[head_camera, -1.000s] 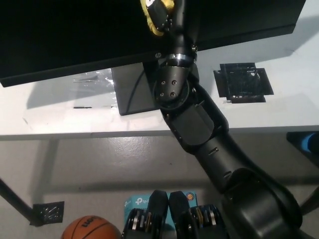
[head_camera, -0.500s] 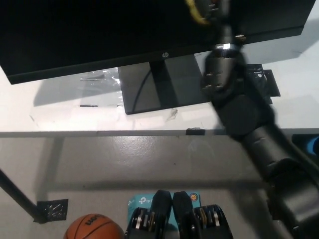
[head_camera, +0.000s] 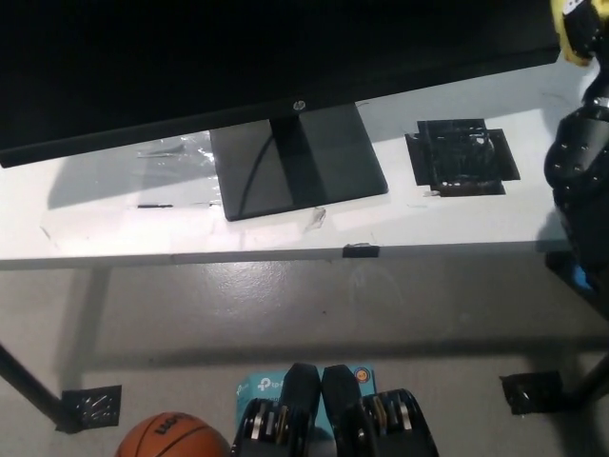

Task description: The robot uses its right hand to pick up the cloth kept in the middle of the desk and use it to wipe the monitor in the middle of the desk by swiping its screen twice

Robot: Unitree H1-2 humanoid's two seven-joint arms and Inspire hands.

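The black monitor [head_camera: 238, 57] fills the top of the head view, its stand base [head_camera: 295, 157] resting on the white desk [head_camera: 114, 224]. My black right arm [head_camera: 582, 162] rises along the picture's right edge. A yellow cloth [head_camera: 571, 33] shows at the top right corner, just past the monitor's right end, with my right hand [head_camera: 595, 43] closed around it and mostly cut off by the frame. My left hand is out of sight.
A black mesh patch [head_camera: 463, 157] lies on the desk right of the stand, and clear plastic wrap [head_camera: 176, 149] lies left of it. On the floor are a basketball [head_camera: 171, 436] and a teal box [head_camera: 271, 386].
My right arm has swept from the middle of the screen to its right end, carrying the yellow cloth along. The stand base is uncovered now.
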